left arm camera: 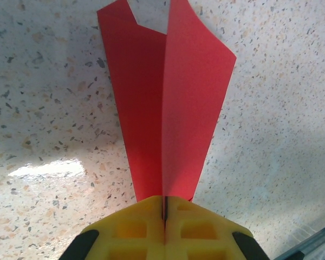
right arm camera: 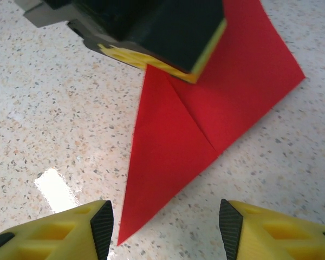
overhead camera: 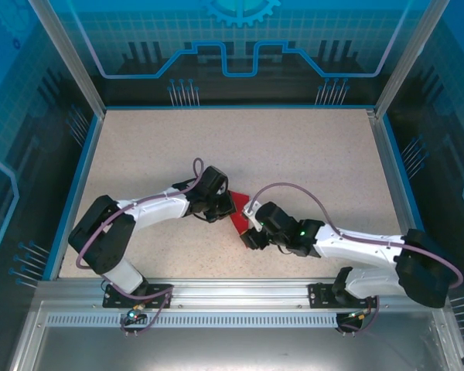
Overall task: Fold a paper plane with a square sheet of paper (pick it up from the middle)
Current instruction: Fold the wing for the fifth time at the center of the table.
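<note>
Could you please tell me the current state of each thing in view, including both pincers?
red paper: creased, folded to a pointed shape, pinched by the left pincer.
left pincer: shut on the red paper.
right pincer: open, with the paper's pointed tip lying between its fingers, not gripped.

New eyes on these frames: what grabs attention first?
A bright red paper sheet, folded to a sharp point, is held above the speckled beige tabletop between the two arms. The left arm's yellow fingers are shut on it, while the right arm's yellow fingers stand open on either side of its pointed tip.
</note>
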